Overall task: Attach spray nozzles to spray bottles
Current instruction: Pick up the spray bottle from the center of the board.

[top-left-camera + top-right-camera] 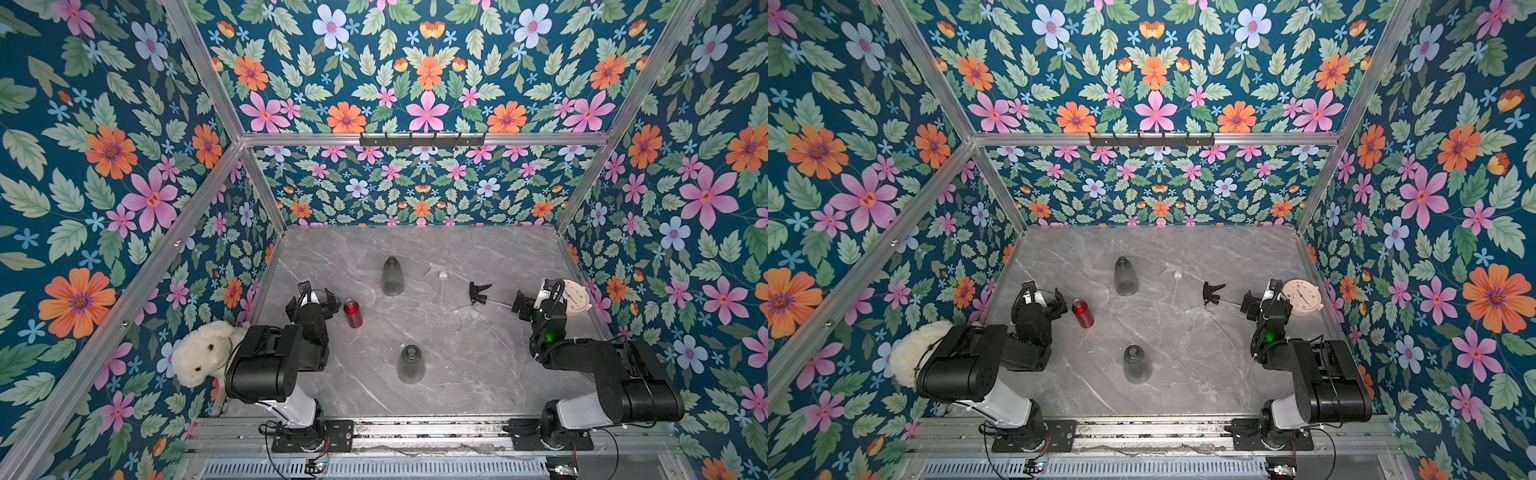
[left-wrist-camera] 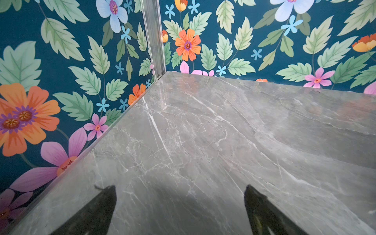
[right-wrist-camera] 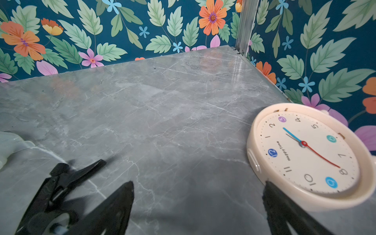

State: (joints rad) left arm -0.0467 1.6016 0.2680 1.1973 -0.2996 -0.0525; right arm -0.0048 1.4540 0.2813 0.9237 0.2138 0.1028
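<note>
Now, left gripper: your jaws stand wide apart over bare table, holding nothing.
Right gripper: also spread wide, with nothing between the fingers.
Black nozzle: small, black trigger head lying on its side just left of your right gripper; in a top view its thin tube runs towards that gripper.
Red bottle: shiny red cylinder with an open neck, standing just right of your left gripper.
Far grey bottle: smoky, translucent cone with a narrow open neck, standing ahead and to the right of your left gripper.
Near grey bottle: same look, standing behind both grippers, between the arms.
Whitish nozzle: ahead and left of your right gripper; only a pale round collar and a faint tube show against the marble.
Whitish piece: cut off at the frame edge beyond the black nozzle; you cannot tell its shape.
Clock: cream, lying just right of your right gripper; contact with the finger cannot be told.
Teddy bear: partly hidden behind your left arm.
</note>
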